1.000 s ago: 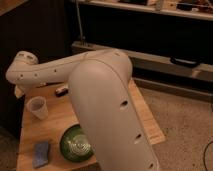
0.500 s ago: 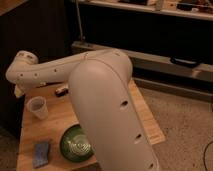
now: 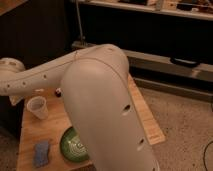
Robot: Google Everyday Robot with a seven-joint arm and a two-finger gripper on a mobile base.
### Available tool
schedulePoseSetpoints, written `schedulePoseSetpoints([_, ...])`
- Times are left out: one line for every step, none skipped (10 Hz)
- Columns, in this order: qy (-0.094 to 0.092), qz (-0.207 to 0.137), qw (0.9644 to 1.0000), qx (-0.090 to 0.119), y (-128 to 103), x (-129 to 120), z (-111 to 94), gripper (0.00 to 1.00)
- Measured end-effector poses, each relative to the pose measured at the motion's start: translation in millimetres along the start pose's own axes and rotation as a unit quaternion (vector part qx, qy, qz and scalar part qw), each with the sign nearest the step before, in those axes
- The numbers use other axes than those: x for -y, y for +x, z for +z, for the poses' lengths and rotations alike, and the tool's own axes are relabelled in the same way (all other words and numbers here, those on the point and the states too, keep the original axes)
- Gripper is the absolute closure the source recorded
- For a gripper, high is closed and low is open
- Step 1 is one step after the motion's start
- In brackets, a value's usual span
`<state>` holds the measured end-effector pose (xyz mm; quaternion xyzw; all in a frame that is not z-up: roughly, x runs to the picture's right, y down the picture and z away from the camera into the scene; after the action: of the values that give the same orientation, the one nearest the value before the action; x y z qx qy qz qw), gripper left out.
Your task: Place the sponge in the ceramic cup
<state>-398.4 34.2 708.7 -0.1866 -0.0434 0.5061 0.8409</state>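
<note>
One sponge (image 3: pixel 41 153) flat, 6 o'clock of ceramic cup (image 3: pixel 37 107).
Toppling risk: gripper (image 3: pixel 14 98) close at cup's 10 o'clock, grip state unreadable.

We're in a lab or workshop space: speckled hard floor (image 3: pixel 185 125), a long dark bench (image 3: pixel 150 30) along the back with gear on top, a plain wooden table (image 3: pixel 40 131), and a white robot arm (image 3: pixel 100 100) reaching left, its gripper (image 3: pixel 14 98) hanging at the table's left edge
</note>
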Motion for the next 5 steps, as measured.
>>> schedulePoseSetpoints([0.006, 0.009, 0.9999, -0.004, 16.6, -10.3, -1.7, 0.2])
schedulePoseSetpoints([0.005, 0.016, 0.9998, -0.008, 28.9, -17.3, -0.5, 0.2])
schedulePoseSetpoints([0.0, 0.027, 0.9995, -0.016, 44.4, -21.8, 4.9, 0.2])
schedulePoseSetpoints([-0.011, 0.039, 0.9989, -0.024, 57.1, -21.3, 12.6, 0.2])
schedulePoseSetpoints([-0.026, 0.051, 0.9978, -0.034, 67.2, -18.3, 19.3, 0.2])
